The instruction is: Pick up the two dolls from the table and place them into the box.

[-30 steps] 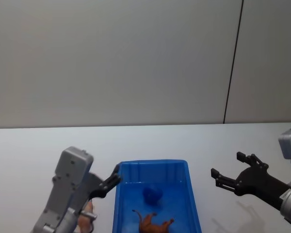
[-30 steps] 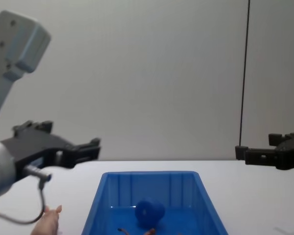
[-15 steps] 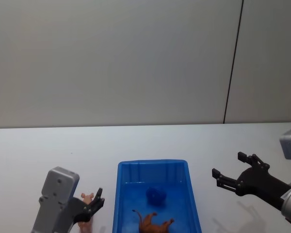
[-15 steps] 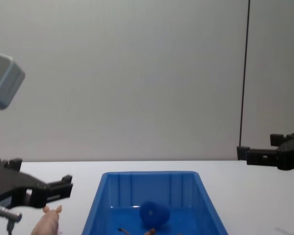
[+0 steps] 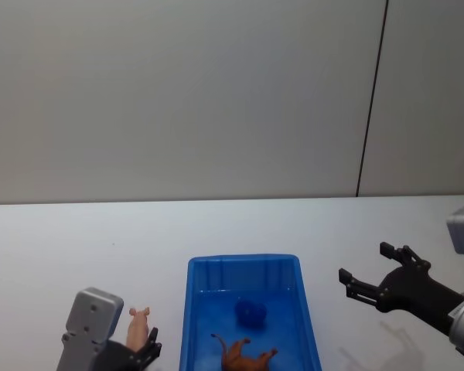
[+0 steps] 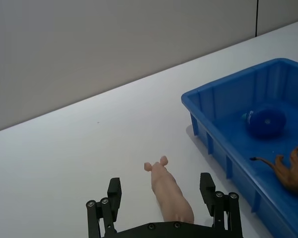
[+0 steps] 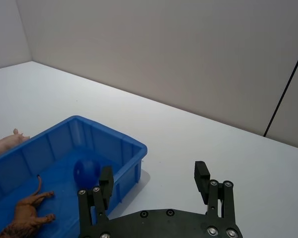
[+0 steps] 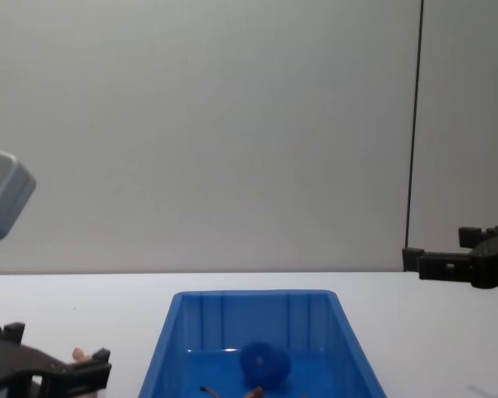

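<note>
The pale pink pig doll [image 5: 138, 328] lies on the white table just left of the blue box [image 5: 243, 261]. My left gripper [image 6: 160, 187] hangs open low over the pig [image 6: 172, 202], one finger on each side and neither touching it. In the head view the left gripper [image 5: 148, 355] sits at the bottom left. Inside the box lie a rounded blue figure [image 5: 250, 312] and a brown lion doll [image 5: 243, 357]. To the right of the box, above the table, my right gripper [image 5: 364, 262] hovers open and holds nothing.
The box [image 8: 253, 296] stands at the table's near middle, with its walls rising between the pig and the dolls inside. Bare white tabletop [image 5: 100, 239] stretches left, right and behind it up to the grey wall.
My left gripper has dropped from beside the box's left rim to low over the pig. The blue figure has rolled slightly inside the box. The right arm has stayed still.
</note>
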